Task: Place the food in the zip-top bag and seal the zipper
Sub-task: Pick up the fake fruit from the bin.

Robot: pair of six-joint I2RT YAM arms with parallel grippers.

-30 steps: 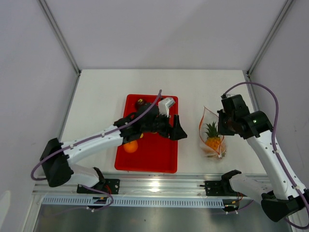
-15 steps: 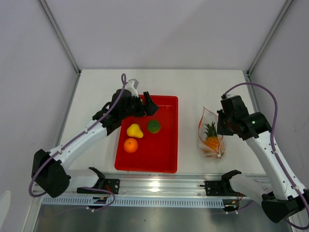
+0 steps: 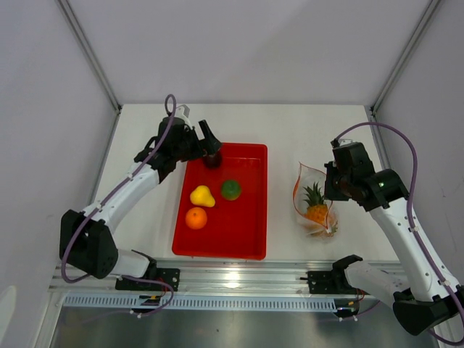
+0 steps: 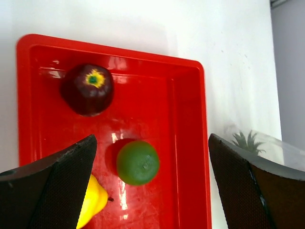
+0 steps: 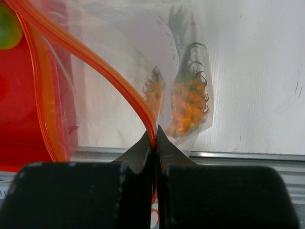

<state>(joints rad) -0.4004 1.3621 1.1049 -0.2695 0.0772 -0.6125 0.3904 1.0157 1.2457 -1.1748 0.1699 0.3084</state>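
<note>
Above tray (image 3: pixel 246 235), left end effector (image 3: pixel 209 145) gapes; right end effector (image 5: pixel 155 138) pinches zipper (image 5: pixel 95 64).

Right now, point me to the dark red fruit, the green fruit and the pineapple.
dark red fruit (image 4: pixel 87 89), left wrist view, centre of its body.
green fruit (image 4: pixel 137 162), left wrist view, middle of its top.
pineapple (image 5: pixel 188 105), right wrist view, orange body below the crown.

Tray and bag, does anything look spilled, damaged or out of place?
Nothing stands out. The pineapple sits inside the bag, the right end effector pinches its zipper, and the pear, orange, green fruit and dark red fruit lie in the tray.
</note>
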